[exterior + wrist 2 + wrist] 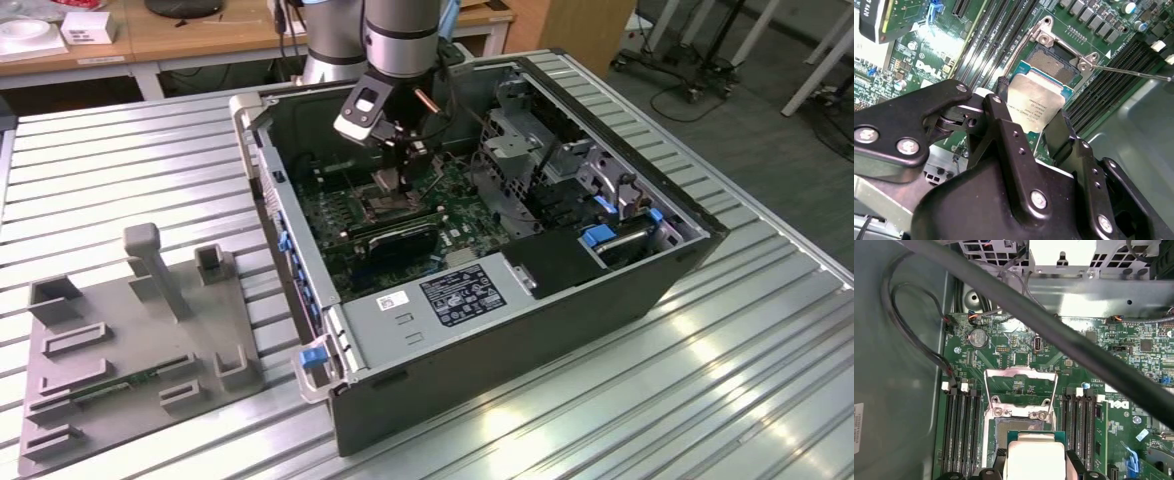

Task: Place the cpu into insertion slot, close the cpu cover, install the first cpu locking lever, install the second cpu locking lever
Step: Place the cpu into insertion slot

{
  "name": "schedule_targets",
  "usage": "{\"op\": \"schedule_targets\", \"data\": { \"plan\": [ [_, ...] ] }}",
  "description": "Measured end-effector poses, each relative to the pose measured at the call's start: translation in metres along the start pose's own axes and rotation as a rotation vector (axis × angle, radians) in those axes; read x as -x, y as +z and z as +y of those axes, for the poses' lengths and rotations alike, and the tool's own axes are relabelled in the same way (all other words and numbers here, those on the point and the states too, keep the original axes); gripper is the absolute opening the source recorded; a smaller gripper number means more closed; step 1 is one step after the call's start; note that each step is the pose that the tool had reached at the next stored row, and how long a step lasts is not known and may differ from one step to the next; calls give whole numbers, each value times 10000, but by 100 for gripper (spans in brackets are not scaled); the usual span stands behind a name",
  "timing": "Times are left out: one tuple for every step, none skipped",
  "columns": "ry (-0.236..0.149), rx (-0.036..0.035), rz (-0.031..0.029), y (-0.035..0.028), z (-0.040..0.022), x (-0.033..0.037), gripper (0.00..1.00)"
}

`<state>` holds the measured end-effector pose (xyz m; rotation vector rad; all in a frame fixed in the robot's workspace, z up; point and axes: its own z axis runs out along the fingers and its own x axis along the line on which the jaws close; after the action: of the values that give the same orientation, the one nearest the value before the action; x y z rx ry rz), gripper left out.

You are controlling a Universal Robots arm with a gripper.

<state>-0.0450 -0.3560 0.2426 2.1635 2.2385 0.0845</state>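
While claw point(1030, 114) grips cpu point(1037, 97), insertion slot point(1055, 61) — part-hidden.

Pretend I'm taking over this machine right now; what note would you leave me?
Hand: shut on the cpu, gripping two opposite edges and holding it just over the insertion slot.
Cpu cover: flipped open, lying back from the slot.
Done: cpu picked up and brought to the slot.
Left: the cpu is not visibly seated, the cover is not closed, and both locking levers are unfastened.

Matt silver metal cpu point(1035, 102)
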Motion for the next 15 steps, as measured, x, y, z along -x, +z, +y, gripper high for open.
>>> {"op": "schedule_targets", "data": {
  "plan": [
    [1, 0, 0, 15, -1, 0, 54],
    [1, -1, 0, 34, -2, 1, 54],
    [2, -1, -1, 51, -3, 1, 54],
    [3, 0, -1, 66, -4, 1, 54],
    [7, -1, -2, 75, -5, -4, 54],
    [7, 0, -2, 79, -7, -18, 54],
    [9, 0, -1, 84, -8, -35, 54],
    [12, 0, -1, 89, -10, -53, 54],
    [15, 0, -3, 94, -12, -68, 54],
    [19, 0, -3, 101, -13, -80, 54],
    [24, 0, -1, 110, -14, -87, 54],
    [35, 1, -1, 137, -16, -99, 54],
    [45, -1, -4, 150, -16, -100, 54],
    [49, -1, -6, 152, -16, -99, 54],
    [53, 0, -5, 155, -17, -100, 54]
  ]
}}
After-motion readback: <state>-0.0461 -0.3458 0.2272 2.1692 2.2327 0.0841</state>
